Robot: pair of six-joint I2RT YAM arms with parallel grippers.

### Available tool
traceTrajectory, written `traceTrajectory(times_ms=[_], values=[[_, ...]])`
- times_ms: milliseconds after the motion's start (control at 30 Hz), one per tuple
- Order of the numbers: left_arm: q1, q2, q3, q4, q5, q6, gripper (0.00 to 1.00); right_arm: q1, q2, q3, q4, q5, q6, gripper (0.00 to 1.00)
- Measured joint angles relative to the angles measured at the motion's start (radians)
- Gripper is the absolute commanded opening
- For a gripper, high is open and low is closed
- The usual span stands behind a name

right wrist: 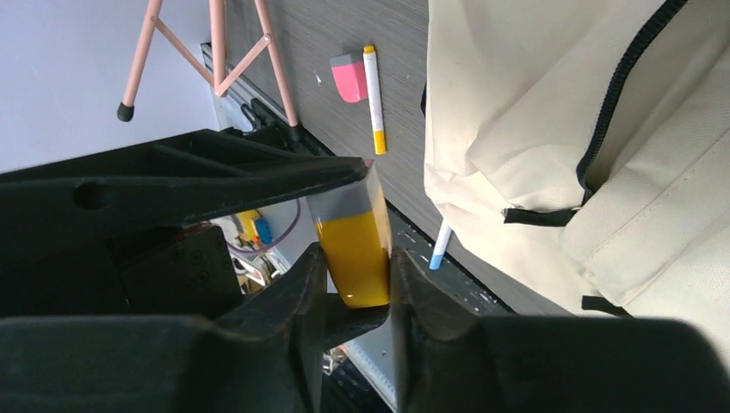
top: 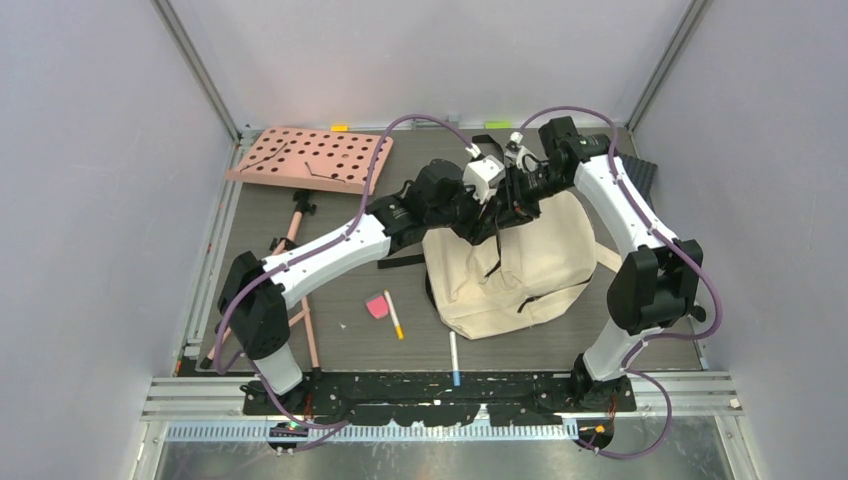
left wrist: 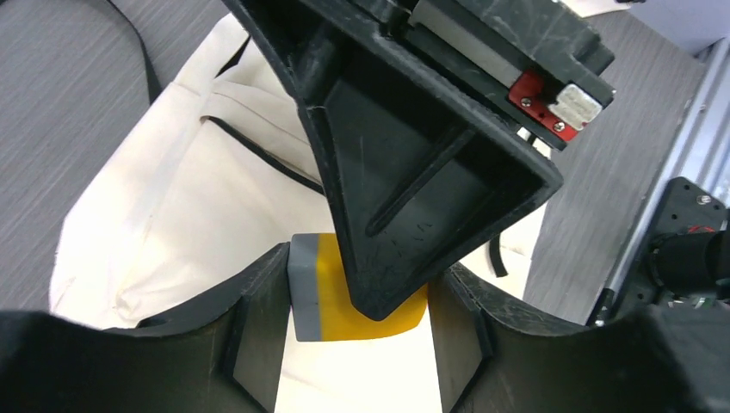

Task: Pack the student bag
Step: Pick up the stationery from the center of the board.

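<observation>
Over the cream fabric backpack lying on the table, we see the left gripper and right gripper both clamped on one yellow-and-grey rectangular block; a mistimed release could drop it outside.

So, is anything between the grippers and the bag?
Only the yellow-and-grey block, pinched by the left gripper and right gripper above the cream backpack. Nothing else visible is in the way.
</observation>
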Motion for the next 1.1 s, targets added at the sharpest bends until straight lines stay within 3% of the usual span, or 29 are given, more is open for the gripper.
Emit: traceTrajectory(times_ms=[33, 100, 233, 333, 533, 700, 867, 1100], values=[[0.0, 0.0, 0.0, -0.002, 0.003, -0.003, 0.23, 0.0, 0.0, -0.003, 0.002, -0.002, -0.016, 0.09], [0.003, 0.0, 0.0, -0.002, 0.013, -0.02, 0.33, -0.001, -0.002, -0.01, 0.01, -0.016, -0.047, 0.02], [0.007, 0.003, 0.0, -0.01, 0.014, -0.027, 0.67, -0.001, -0.024, -0.046, 0.056, -0.008, -0.04, 0.01], [0.005, 0.004, 0.0, -0.002, -0.011, -0.037, 0.8, -0.01, -0.072, -0.098, 0.115, 0.051, 0.02, 0.01], [0.03, -0.019, -0.06, 0.042, -0.045, -0.126, 0.85, -0.081, -0.188, -0.241, 0.275, 0.228, 0.149, 0.01], [0.148, -0.027, -0.172, 0.048, -0.037, -0.295, 0.84, -0.105, -0.244, -0.36, 0.423, 0.348, 0.196, 0.01], [0.25, -0.032, -0.255, 0.054, -0.024, -0.439, 0.84, -0.103, -0.202, -0.426, 0.529, 0.358, 0.202, 0.01], [0.27, -0.084, -0.325, 0.054, -0.017, -0.514, 0.83, -0.096, -0.117, -0.472, 0.648, 0.308, 0.2, 0.05]])
